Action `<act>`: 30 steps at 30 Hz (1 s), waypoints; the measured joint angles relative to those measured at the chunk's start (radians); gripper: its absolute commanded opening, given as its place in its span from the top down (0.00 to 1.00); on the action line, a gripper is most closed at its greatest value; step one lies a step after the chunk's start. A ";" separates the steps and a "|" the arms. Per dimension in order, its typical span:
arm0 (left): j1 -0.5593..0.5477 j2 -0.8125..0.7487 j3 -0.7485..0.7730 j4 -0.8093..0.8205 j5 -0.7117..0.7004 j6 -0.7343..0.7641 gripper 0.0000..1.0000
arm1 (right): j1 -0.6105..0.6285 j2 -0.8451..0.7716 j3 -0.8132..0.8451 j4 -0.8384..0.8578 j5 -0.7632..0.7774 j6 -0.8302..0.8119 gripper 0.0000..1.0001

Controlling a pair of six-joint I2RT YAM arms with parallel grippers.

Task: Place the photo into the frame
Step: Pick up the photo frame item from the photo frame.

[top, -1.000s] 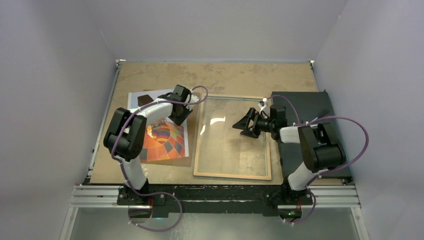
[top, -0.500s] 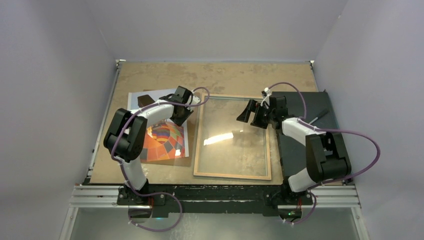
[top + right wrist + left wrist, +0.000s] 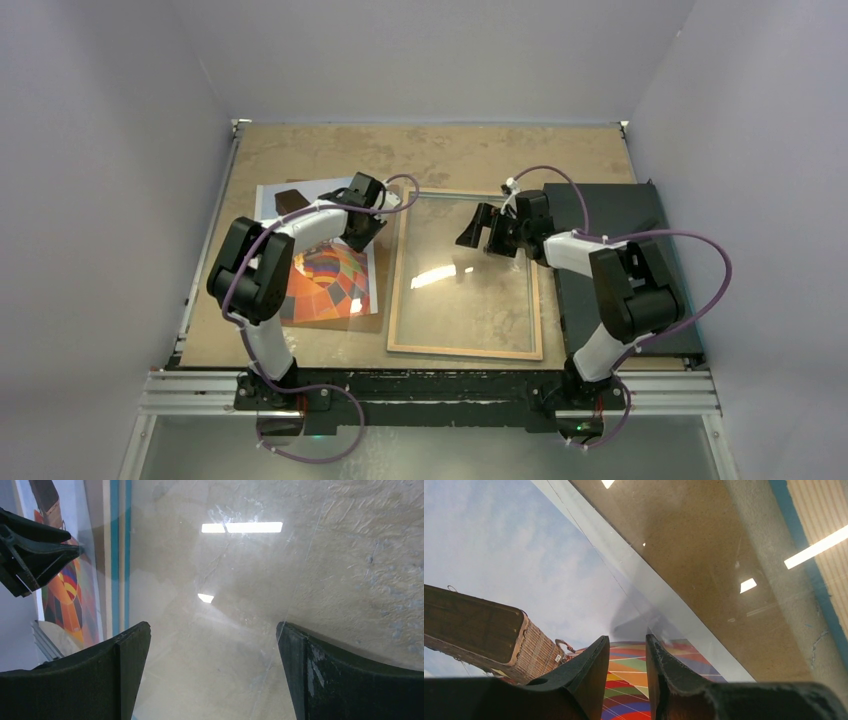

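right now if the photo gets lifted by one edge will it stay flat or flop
The photo looks like a thin print lying flat, so it would probably sag. Its glossy face may be slippery. Being light, it could slide on the brown board when nudged.

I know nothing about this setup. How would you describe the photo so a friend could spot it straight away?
Start at the big glass-paned frame lying in the middle of the tan table. Just left of it the photo lies flat on a plain brown board. It alone carries a picture: an orange and red hot-air balloon against blue sky.
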 measured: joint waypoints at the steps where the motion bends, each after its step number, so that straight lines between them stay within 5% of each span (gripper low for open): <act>1: 0.000 0.000 -0.002 0.002 0.000 0.000 0.68 | 0.006 0.005 0.002 0.010 0.003 0.001 0.01; 11: -0.001 -0.010 -0.017 0.022 -0.003 0.000 0.69 | 0.001 0.007 -0.025 0.077 -0.037 0.038 0.06; 23: -0.001 -0.011 -0.017 0.025 -0.006 0.000 0.69 | 0.007 -0.113 -0.227 0.307 -0.402 0.269 0.22; 27: -0.001 -0.011 -0.018 0.025 -0.005 0.000 0.69 | 0.007 -0.170 -0.241 0.376 -0.446 0.327 0.34; 30: -0.001 -0.013 -0.019 0.026 -0.005 0.000 0.69 | 0.007 -0.192 -0.241 0.376 -0.437 0.332 0.52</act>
